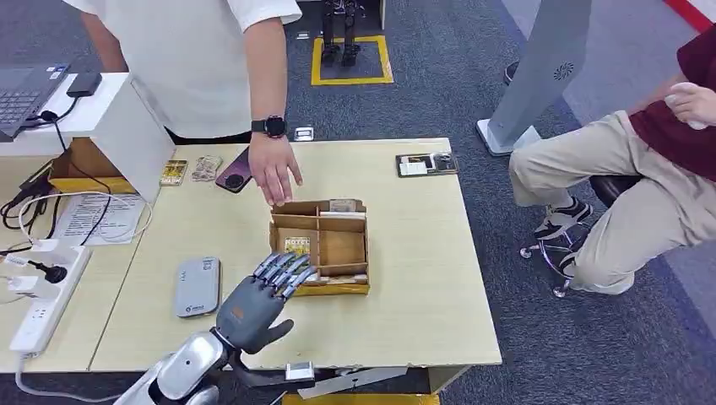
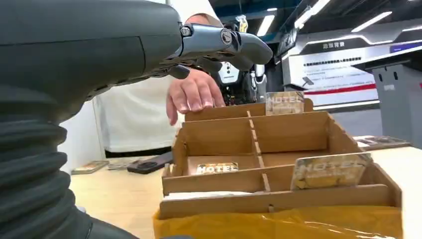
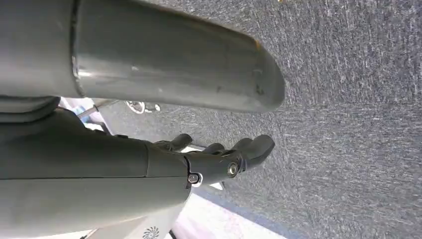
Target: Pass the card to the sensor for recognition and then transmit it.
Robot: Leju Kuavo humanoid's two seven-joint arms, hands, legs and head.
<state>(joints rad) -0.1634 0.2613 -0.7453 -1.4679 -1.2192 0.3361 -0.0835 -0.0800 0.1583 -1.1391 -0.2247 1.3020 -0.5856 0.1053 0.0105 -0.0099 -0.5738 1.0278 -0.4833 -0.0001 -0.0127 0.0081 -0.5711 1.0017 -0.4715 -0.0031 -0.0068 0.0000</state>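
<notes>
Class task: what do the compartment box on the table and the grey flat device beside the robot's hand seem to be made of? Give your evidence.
Compartment box: probably corrugated cardboard, matte brown, with thin slotted dividers and raw cut edges in the left wrist view. Grey flat device: likely moulded plastic, smooth with a slight sheen and rounded corners; the material is not certain from here.

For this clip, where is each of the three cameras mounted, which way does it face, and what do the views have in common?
Head view: high on the body, facing forward and down at the table; the left hand reaches toward the cardboard box.
Left wrist view: behind the left hand, facing level across the box toward a person's hand.
Right wrist view: on the hanging arm, facing down at carpet; the right hand holds nothing.
Shared: head and left wrist views both show the box, hotel cards and person's hand.
</notes>
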